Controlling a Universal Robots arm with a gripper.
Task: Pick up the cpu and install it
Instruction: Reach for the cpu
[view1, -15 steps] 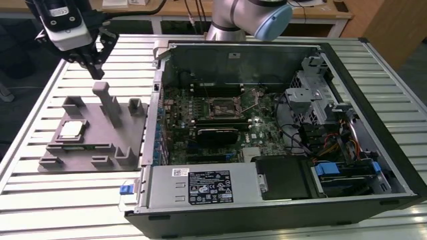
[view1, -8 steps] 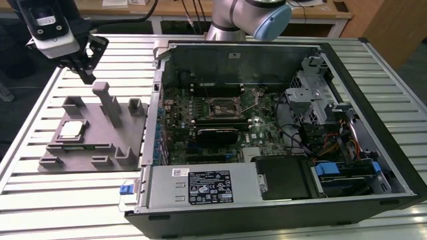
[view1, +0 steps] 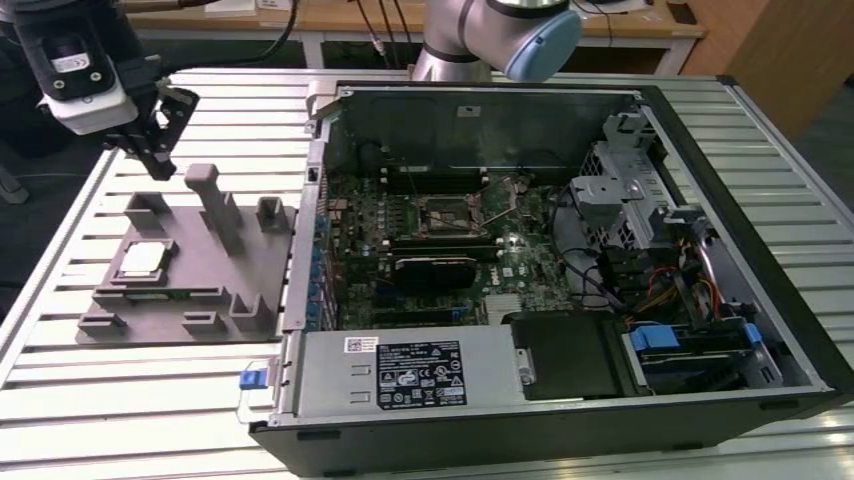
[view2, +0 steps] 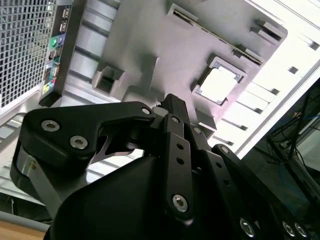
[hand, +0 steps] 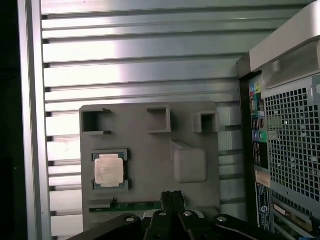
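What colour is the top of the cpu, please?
The cpu is silvery, green-edged; best in the first wrist view.

Open air lies above the cpu (view1: 143, 259) on the grey fixture (view1: 187, 297), while upright posts (view1: 211, 200) and the computer case (view1: 318, 180) wall crowd the exterior view's right.

No print legible anywhere.
- Black-and-white printed label (view1: 420, 375) on grey metal power-supply box (view1: 327, 380) inside open black computer case (view1: 534, 440): characters too small to read. Well apart from pincer (view1: 163, 168).
- Small white sticker (view1: 360, 344) just beside that label, same box: unreadable.
- Narrow label strip (hand: 262, 200) on perforated rear panel of case, near pincer: print cannot be made out.
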